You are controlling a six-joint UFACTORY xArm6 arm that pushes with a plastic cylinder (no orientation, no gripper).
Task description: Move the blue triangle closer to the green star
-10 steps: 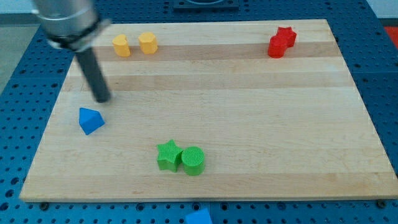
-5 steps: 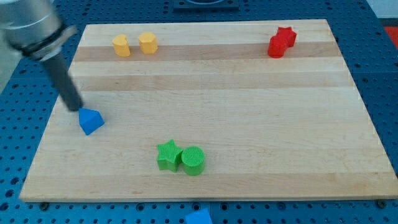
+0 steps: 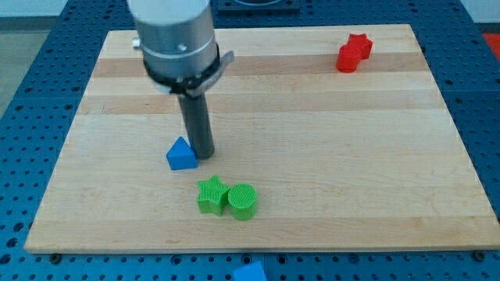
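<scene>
The blue triangle [image 3: 180, 154] lies on the wooden board [image 3: 328, 156], left of centre. The green star [image 3: 211, 195] sits a short way below and to the right of it, touching a green cylinder [image 3: 243, 201] on its right. My tip [image 3: 204, 154] rests at the blue triangle's right edge, touching or nearly touching it, and just above the green star. The arm's grey body [image 3: 173, 39] hides the board's top-left part.
Two red blocks [image 3: 353, 52], one a star, sit together at the board's top right. Part of another blue block [image 3: 250, 272] shows below the board's bottom edge. Blue perforated table surrounds the board.
The blue triangle has slid right, from the board's left side to just above the green star. My tip has moved from the triangle's upper left to its right side. The yellow blocks are now hidden.
</scene>
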